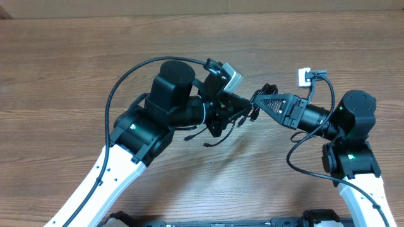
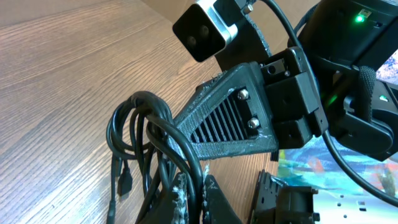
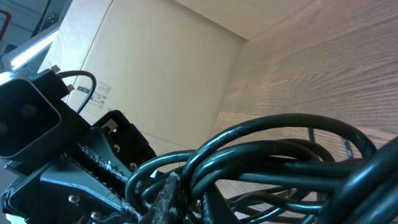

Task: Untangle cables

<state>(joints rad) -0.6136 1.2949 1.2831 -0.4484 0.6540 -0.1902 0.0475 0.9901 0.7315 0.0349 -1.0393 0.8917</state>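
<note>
- Thin glossy black cables (image 2: 146, 98), bundled in loops, over a grained wooden table (image 1: 76, 57).
- Clamped at 9 o'clock by the left gripper (image 1: 243, 112).
- Clamped at 3 o'clock by the right gripper (image 1: 256, 99).

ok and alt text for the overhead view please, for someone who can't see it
Seen from above, two robot arms meet mid-table, the left gripper and right gripper both closed on a small tangle of thin black cables. A few loose cable ends trail from it over the wooden table.
</note>
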